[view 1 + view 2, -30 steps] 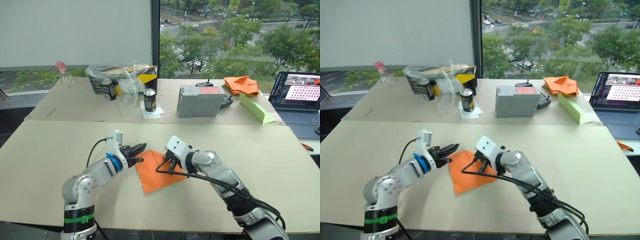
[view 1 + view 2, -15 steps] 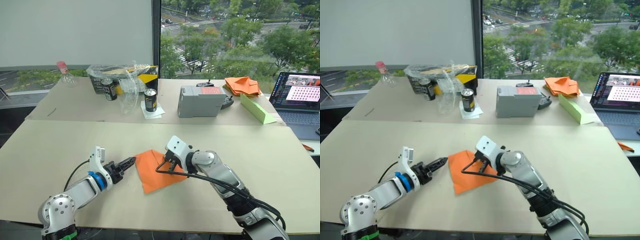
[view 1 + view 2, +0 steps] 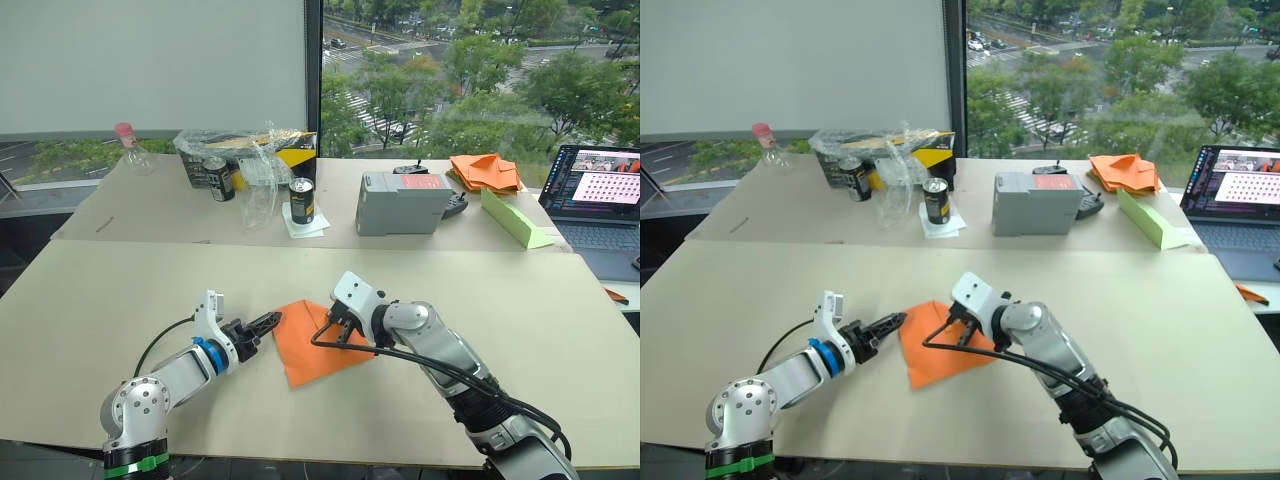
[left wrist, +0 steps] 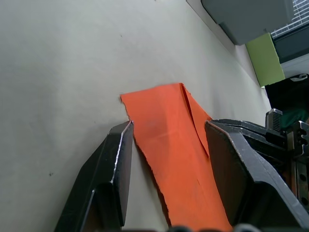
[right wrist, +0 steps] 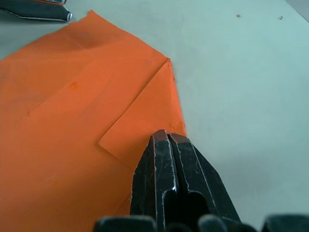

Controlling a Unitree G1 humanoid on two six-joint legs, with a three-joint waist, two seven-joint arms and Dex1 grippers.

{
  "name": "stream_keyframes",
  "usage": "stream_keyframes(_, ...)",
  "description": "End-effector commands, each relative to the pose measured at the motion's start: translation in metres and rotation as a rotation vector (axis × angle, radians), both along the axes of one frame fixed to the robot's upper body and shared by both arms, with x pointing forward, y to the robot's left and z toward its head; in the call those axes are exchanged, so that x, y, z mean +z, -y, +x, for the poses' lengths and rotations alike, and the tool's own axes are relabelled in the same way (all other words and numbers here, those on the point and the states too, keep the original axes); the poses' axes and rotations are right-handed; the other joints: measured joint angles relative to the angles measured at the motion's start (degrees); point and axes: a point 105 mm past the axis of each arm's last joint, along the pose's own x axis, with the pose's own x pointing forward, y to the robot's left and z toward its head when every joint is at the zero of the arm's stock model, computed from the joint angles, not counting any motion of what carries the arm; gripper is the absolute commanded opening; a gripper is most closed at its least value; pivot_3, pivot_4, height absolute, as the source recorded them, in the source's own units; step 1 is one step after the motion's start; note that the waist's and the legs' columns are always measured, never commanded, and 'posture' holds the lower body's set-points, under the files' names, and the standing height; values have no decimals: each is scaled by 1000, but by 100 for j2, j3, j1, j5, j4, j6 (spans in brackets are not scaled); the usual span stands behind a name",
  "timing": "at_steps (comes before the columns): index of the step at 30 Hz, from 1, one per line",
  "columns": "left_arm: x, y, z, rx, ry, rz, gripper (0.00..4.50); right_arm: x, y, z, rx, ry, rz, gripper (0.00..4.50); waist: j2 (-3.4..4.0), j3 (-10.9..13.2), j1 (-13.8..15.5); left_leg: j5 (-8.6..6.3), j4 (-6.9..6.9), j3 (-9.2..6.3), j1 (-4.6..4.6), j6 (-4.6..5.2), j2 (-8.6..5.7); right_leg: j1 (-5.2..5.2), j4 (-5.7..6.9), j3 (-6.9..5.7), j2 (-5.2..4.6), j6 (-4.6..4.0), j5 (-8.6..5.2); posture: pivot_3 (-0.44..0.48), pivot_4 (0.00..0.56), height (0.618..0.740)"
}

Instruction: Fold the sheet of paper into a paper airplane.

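The sheet of paper, bright orange with one corner folded over as a flap, lies flat on the near table. My left gripper is low at the sheet's left corner. It is open, and the sheet's edge runs between its two fingers with nothing gripped. My right gripper is shut, and its tips rest on the folded flap near the sheet's far edge.
The near table is bare around the sheet. The back table holds cans, crumpled plastic wrap, a grey box, a heap of orange paper pieces, a light-green paper wedge and a laptop.
My left gripper drew back to the left from the sheet's left corner, then came back toward the corner and opened. The right gripper stayed on the flap.
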Motion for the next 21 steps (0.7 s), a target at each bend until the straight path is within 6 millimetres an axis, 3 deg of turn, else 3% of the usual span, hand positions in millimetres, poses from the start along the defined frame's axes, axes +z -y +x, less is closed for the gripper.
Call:
stream_keyframes(1,-5,0,0,8,-22,7,2497,-16,5,-5,-15,-56,-34,0,0,0,0,0,0,0,0,0,0,0,0,0,0,0,0,0,150,740)
stream_keyframes(11,1,5,2,-8,-15,-3,2497,-15,5,-5,-18,-51,-37,0,0,0,2,0,-1,0,2,0,0,3,-3,0,0,0,0,0,150,740)
stream_keyframes(21,8,5,-16,1,-33,-43,2497,-8,0,-12,33,-50,-13,0,-2,3,9,-4,-8,-1,0,4,0,1,-10,2,-1,0,0,0,150,740)
